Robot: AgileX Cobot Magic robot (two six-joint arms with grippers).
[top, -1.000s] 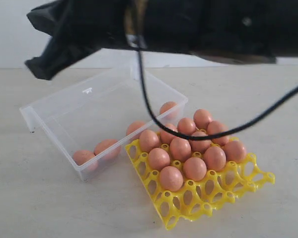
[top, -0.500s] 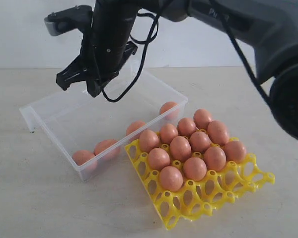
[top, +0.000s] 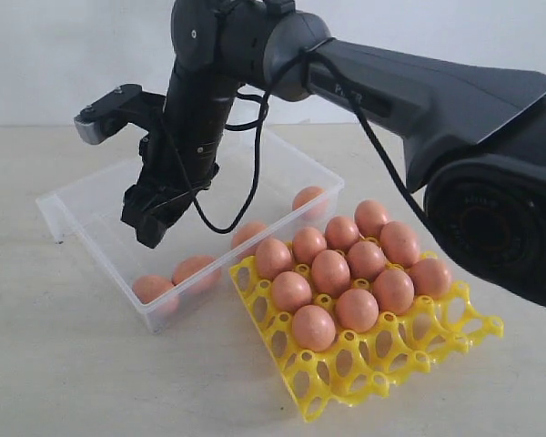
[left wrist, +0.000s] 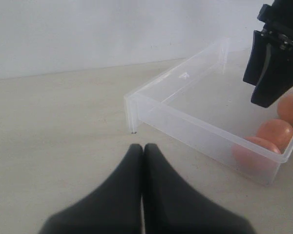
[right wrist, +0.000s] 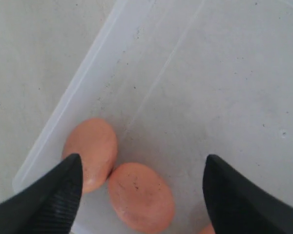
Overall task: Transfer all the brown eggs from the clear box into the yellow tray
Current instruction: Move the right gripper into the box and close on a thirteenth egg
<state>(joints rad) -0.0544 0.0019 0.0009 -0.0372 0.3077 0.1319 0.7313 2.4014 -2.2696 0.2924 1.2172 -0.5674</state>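
Your left gripper (left wrist: 142, 147) sits low over the desk (left wrist: 53, 122), jaws clenched tip to tip with nothing between them. A corner of the clear box (left wrist: 180, 124) stands a little ahead of the tips.

In the exterior view the clear box takes the 9 o'clock side of the desk, set at a slant. Four brown eggs (top: 153, 288) lie in it. Two touch each other in the corner at 7 o'clock, one sits against the wall nearest the tray, and one sits in the corner at 3 o'clock.

Your right gripper (top: 150, 223) reaches in from 2 o'clock, across the middle, and hangs inside the box's outline above the 7 o'clock pair. Its jaws are released and spread wide, holding nothing. From the right wrist camera both eggs of that pair show below, one under one jaw and the other between the tips. Whether the jaws touch either egg you cannot tell.

The yellow tray (top: 391, 360) lies at 4 o'clock of the box, its near corner just beside the box's wall. About a dozen brown eggs fill the cups toward 11 o'clock; the cups along the 5 o'clock edge stand bare.
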